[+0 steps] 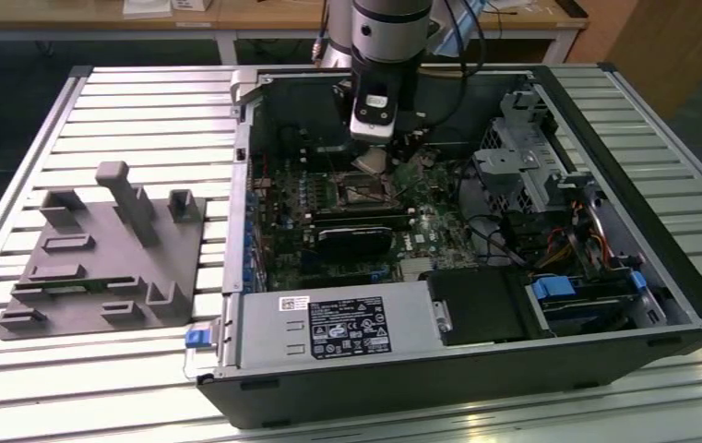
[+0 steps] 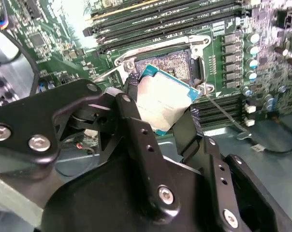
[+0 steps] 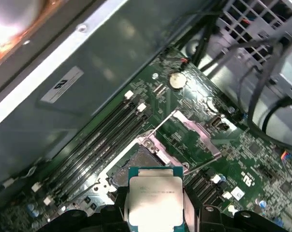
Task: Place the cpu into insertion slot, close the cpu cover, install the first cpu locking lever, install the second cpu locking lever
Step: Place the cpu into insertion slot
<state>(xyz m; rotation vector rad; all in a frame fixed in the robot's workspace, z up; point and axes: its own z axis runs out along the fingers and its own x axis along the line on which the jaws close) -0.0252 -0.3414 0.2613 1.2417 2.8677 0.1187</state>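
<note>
The jaws are squeezing the cpu [image 2: 166,102] by two of its sides, closed just enough to grip it. They are holding it in the air, looking a bit tipped, just above the open insertion slot [image 2: 171,60]. The cpu cover [image 3: 197,131] is standing open. I think the chip is needing to go flat, corners lined up, then down softly.

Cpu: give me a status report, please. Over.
Hand shut on cpu. Cpu held over slot, not seated. Cover open, nothing seen in the way.
</note>
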